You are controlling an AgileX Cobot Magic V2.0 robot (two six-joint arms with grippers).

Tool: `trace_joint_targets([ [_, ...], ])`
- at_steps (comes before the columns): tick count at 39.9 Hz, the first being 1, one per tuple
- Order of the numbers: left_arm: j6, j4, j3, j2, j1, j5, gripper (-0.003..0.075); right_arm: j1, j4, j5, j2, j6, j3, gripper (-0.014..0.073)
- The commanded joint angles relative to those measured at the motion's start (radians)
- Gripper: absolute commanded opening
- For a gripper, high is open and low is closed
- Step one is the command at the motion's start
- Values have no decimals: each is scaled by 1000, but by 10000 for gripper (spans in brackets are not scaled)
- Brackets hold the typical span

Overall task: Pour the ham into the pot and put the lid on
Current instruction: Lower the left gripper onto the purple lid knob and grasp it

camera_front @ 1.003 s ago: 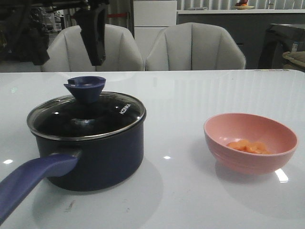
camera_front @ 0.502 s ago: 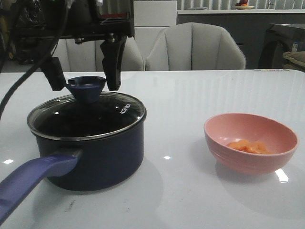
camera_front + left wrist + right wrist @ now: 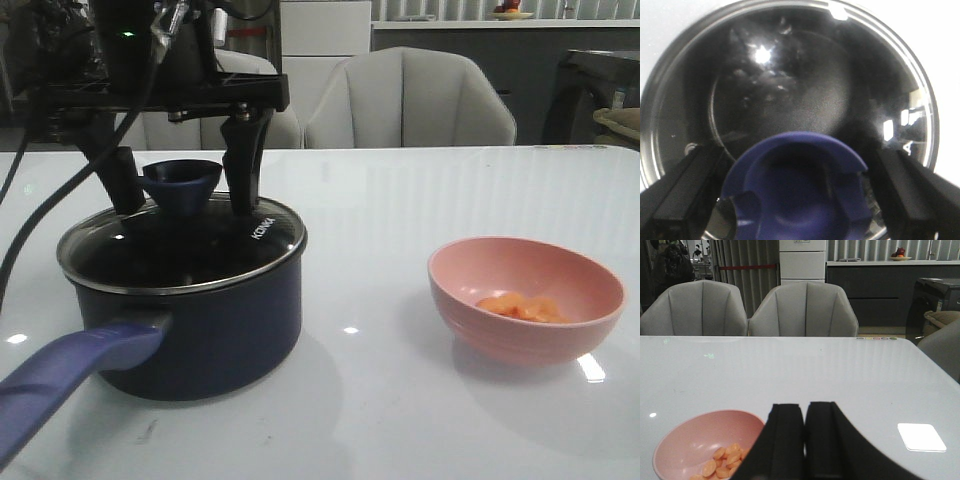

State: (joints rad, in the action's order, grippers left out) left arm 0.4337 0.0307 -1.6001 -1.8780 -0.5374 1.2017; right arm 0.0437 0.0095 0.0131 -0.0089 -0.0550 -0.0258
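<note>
The dark navy pot (image 3: 190, 330) stands at the table's left, its long blue-purple handle (image 3: 70, 380) pointing to the near left. The glass lid (image 3: 255, 245) with "KONKA" lettering lies on it. My left gripper (image 3: 182, 190) is open, one finger on each side of the lid's blue knob (image 3: 182, 183), with gaps showing; in the left wrist view the knob (image 3: 800, 190) sits between the fingers (image 3: 685, 192). The ham (image 3: 520, 307) lies in the pink bowl (image 3: 525, 300) at the right. My right gripper (image 3: 805, 410) is shut and empty beside the bowl (image 3: 685, 440), which holds ham (image 3: 722, 462).
Two grey chairs (image 3: 410, 100) stand behind the table's far edge. A bright reflection (image 3: 921, 436) lies on the white tabletop (image 3: 400, 200) near my right gripper.
My left gripper has come down from above the pot and now straddles the lid's knob. The pot, lid and bowl have not moved.
</note>
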Motion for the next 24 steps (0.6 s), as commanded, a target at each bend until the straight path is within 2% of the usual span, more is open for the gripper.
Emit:
trace_joint_targets([
  [1, 9, 21, -28, 29, -3, -17, 619, -4, -9, -75, -20, 3, -10, 159],
  [10, 9, 21, -28, 24, -3, -9, 577, -4, -9, -75, -20, 3, -10, 159],
  [24, 9, 19, -28, 24, 8, 15, 344, -4, -9, -75, -20, 3, -10, 159],
])
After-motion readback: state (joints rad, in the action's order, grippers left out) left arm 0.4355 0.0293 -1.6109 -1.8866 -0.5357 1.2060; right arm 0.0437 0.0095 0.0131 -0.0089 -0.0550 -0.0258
